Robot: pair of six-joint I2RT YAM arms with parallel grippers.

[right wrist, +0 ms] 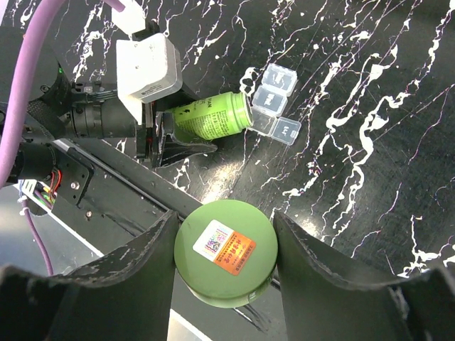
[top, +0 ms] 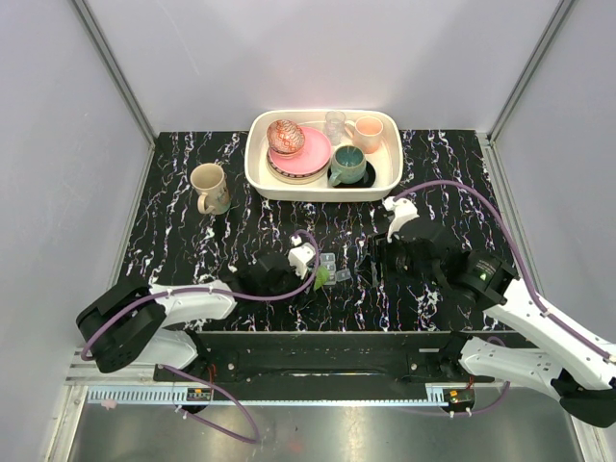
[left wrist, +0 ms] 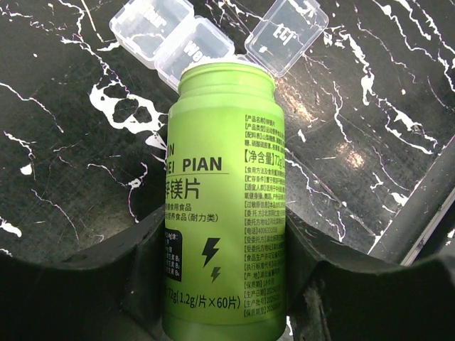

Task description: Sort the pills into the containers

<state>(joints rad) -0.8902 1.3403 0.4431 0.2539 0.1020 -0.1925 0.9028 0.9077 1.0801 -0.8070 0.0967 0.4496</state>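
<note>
Between the jaws of my left gripper (left wrist: 226,238) sits the bottle (left wrist: 224,185), pinched round its lower body and lying tilted, open mouth pointing away from me. Just past that mouth, touching or nearly so, are the containers (left wrist: 195,42): three clear squares in a strip on the table (left wrist: 64,177), the end one closest to the rim. I judge it's held that way so a pour lands in a compartment. Pills: none visible in the compartments or on the table. The bottle is opaque, so they're presumably inside, but I can't confirm that. My right gripper (right wrist: 226,222) is off to the side, well apart from the strip, clamped on the cap (right wrist: 226,252), sticker face toward its camera. It's parked there so the mouth is free. Step in hand: tipping pills out; sorting not yet begun by the look of it. Risk: too steep a tilt dumps many at once, or the rim nudges the light strip.
</note>
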